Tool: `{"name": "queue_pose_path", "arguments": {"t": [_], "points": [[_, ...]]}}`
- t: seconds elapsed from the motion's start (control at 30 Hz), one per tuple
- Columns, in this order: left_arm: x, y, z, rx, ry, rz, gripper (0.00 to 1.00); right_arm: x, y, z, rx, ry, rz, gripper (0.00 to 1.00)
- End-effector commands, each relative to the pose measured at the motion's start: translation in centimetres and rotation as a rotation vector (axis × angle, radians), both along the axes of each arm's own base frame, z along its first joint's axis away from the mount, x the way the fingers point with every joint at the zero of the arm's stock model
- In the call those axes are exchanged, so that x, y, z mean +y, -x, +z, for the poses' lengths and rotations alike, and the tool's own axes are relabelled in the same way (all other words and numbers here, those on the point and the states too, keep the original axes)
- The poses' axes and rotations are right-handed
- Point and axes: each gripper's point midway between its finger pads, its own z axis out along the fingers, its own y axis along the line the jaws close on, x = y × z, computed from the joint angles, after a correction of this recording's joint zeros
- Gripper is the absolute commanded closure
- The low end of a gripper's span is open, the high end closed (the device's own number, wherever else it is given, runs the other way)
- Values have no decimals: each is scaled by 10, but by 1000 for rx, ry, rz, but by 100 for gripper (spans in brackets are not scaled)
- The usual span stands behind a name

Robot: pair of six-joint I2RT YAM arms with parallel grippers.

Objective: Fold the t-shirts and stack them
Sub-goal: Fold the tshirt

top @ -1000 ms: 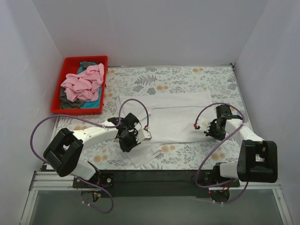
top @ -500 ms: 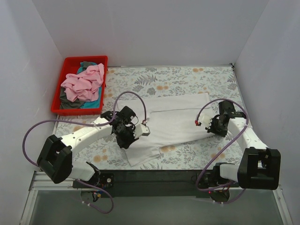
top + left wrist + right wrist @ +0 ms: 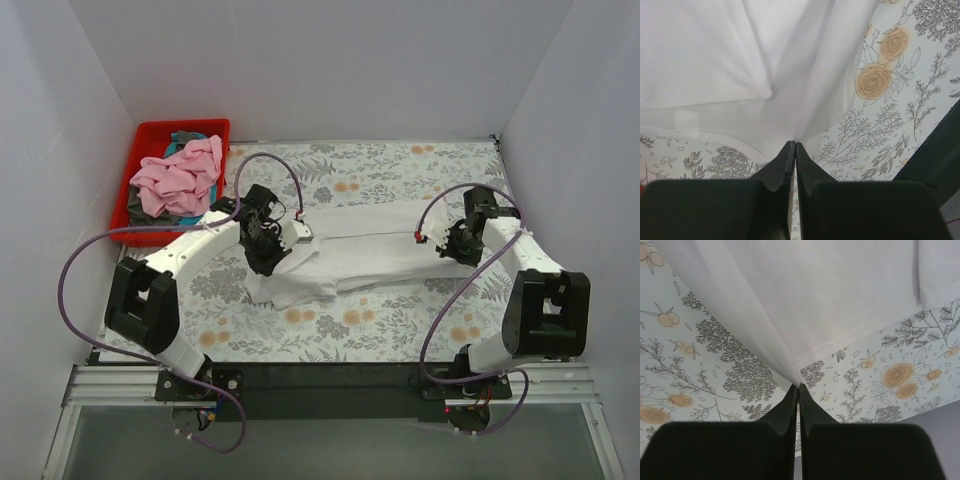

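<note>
The large white t-shirt (image 3: pixel 375 250) lies partly folded lengthwise across the middle of the floral table. My left gripper (image 3: pixel 268 247) is shut on the shirt's left part. In the left wrist view the cloth (image 3: pixel 740 60) gathers into the tips of that gripper (image 3: pixel 795 144). My right gripper (image 3: pixel 452 243) is shut on the right end. The right wrist view shows the fabric (image 3: pixel 830 290) pulled taut from that gripper (image 3: pixel 799 386). A pink t-shirt (image 3: pixel 180 178) is heaped over teal (image 3: pixel 174 150) and grey (image 3: pixel 145 222) ones in the bin.
The red plastic bin (image 3: pixel 150 130) stands at the back left of the table. White walls close in the left, back and right sides. Purple cables loop from both arms over the table. The arm bases sit on a black rail at the near edge.
Both grippers have moved away from the near edge toward the back, carrying the white shirt's near edge with them. The shirt has folded over and narrowed into a band.
</note>
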Motion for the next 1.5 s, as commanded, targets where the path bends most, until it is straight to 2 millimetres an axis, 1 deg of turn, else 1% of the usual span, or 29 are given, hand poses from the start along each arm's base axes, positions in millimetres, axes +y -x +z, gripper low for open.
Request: {"name": "queue_pose_path", "arguments": {"t": [0.0, 0.03, 0.07, 0.1, 0.13, 0.17, 0.2, 0.23, 0.27, 0.3, 0.37, 0.53, 0.63, 0.67, 0.8, 0.83, 0.97, 1.0, 1.13, 1.17, 1.37, 1.47], "points": [[-2, -25, 11, -48, 23, -19, 100, 3, -22, 12, -22, -7, 19, 99], [-3, -30, 11, -55, 25, -13, 100, 2, -26, 8, -7, -6, 20, 99], [-3, -35, 11, -63, 30, -7, 100, 2, -34, 12, -19, -4, 19, 99], [-2, -40, 9, -62, 28, 3, 100, 2, -37, 10, -15, -4, 19, 99], [-4, -48, 12, -76, 34, 7, 100, 2, -40, 5, 0, -4, 21, 99], [-4, -52, 13, -78, 35, 10, 100, 2, -43, 5, 0, -4, 21, 99], [-3, -55, 9, -71, 31, 12, 100, 2, -49, 7, -6, -3, 22, 99], [-3, -58, 8, -70, 29, 14, 100, 2, -52, 2, 6, -2, 22, 99], [-3, -64, 11, -83, 32, 19, 100, 2, -55, 2, 6, -2, 22, 99], [-2, -67, 8, -77, 30, 21, 100, 2, -59, 1, 8, -2, 22, 99], [-2, -75, 10, -92, 28, 23, 100, 2, -68, 2, 3, -5, 23, 99], [-2, -83, 5, -80, 24, 25, 100, 1, -85, 0, 1, 2, 26, 99], [-2, -89, 3, -86, 21, 27, 100, 1, -90, -2, 5, 5, 30, 99], [-1, -90, 2, -85, 18, 28, 100, 1, -94, 0, -3, 5, 30, 99], [1, -97, -1, -88, 14, 32, 100, 1, -100, -2, -1, 4, 28, 99], [1, -99, 1, -95, 16, 32, 100, 1, -100, -6, 7, 4, 28, 99], [-1, -106, 1, -96, 14, 31, 100, 1, -104, -8, 11, 3, 22, 99], [-1, -107, -2, -89, 11, 30, 100, 1, -106, -8, 8, 2, 19, 99], [-1, -112, -4, -91, 3, 25, 100, 1, -109, -10, 12, 0, 13, 99], [-2, -115, -3, -97, 4, 24, 100, 11, -110, -10, 11, 2, 37, 99], [0, -118, -10, -88, -5, 25, 100, 11, -114, -13, 15, 4, 34, 99], [2, -119, -8, -86, 1, 30, 100, 12, -116, -10, 6, 0, 35, 99]]}}
